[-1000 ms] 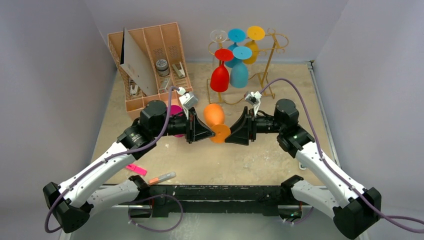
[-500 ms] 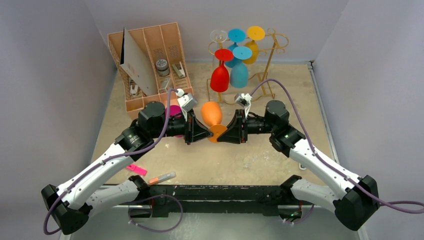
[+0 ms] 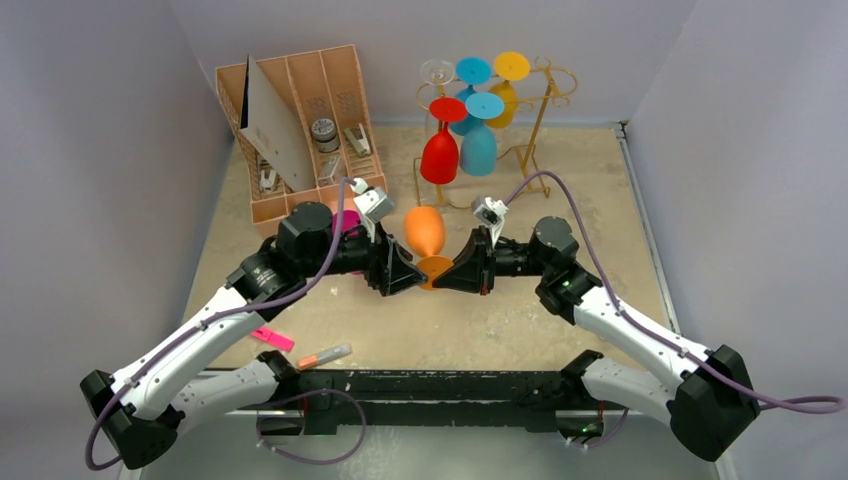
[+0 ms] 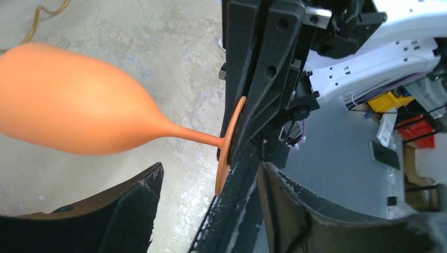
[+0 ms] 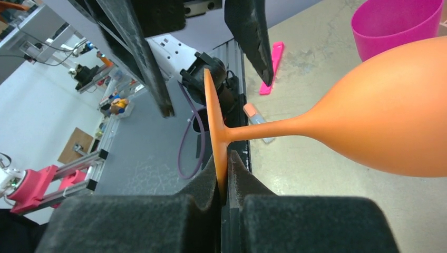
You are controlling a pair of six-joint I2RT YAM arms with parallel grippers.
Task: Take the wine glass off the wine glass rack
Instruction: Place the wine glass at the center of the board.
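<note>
An orange wine glass (image 3: 424, 230) (image 4: 74, 105) (image 5: 390, 132) lies on its side in the air between my two arms, bowl pointing away. My right gripper (image 3: 455, 275) (image 5: 224, 158) is shut on the rim of its round foot. My left gripper (image 3: 412, 275) (image 4: 211, 167) is open, its fingers standing apart on either side of the foot without touching it. The gold wire wine glass rack (image 3: 545, 100) stands at the back with a red glass (image 3: 440, 155), a blue glass (image 3: 479, 148) and others hanging from it upside down.
A tan slotted organiser (image 3: 300, 120) stands at the back left. A magenta cup (image 3: 348, 220) (image 5: 395, 26) sits just behind my left wrist. A pink marker (image 3: 272, 338) and an orange-tipped one (image 3: 323, 355) lie near the front left edge.
My right gripper moved left and shut on the glass's foot. My left gripper, which was shut on the foot, has opened and let it go.
</note>
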